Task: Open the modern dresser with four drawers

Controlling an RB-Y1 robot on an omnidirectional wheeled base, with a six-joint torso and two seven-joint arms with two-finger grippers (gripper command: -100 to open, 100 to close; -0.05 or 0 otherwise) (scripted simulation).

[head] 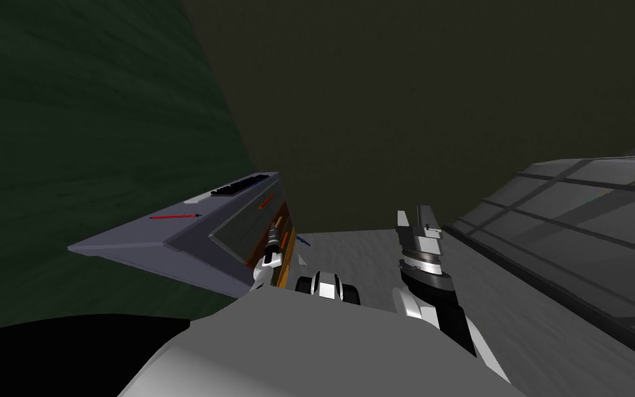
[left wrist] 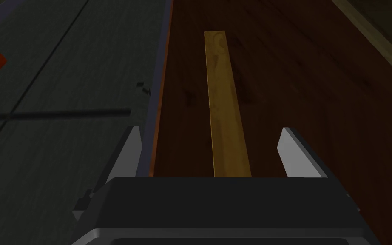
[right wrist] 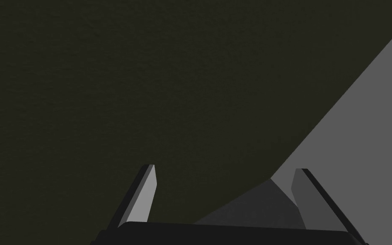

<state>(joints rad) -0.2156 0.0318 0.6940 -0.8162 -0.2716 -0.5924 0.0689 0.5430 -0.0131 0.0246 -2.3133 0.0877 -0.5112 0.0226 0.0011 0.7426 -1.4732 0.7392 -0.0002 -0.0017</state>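
Observation:
The dresser [head: 171, 238] stands to my left, with a grey-purple top and dark brown drawer fronts [head: 276, 222] that carry orange-yellow handles. My left gripper [head: 273, 241] is right at the drawer fronts. In the left wrist view it [left wrist: 210, 149] is open, its fingers [left wrist: 127, 149] standing either side of a long yellow wooden handle strip [left wrist: 222, 102] on the dark brown drawer front [left wrist: 301, 85], not pressing it. My right gripper [head: 416, 219] is raised over the floor to the right, away from the dresser, open [right wrist: 222, 191] and empty.
A dark keyboard [head: 239, 185] and a red pen [head: 175, 216] lie on the dresser top. A small blue item [head: 302, 240] lies on the grey floor by the dresser. A large gridded glass panel [head: 585, 227] runs along my right. A dark wall lies ahead.

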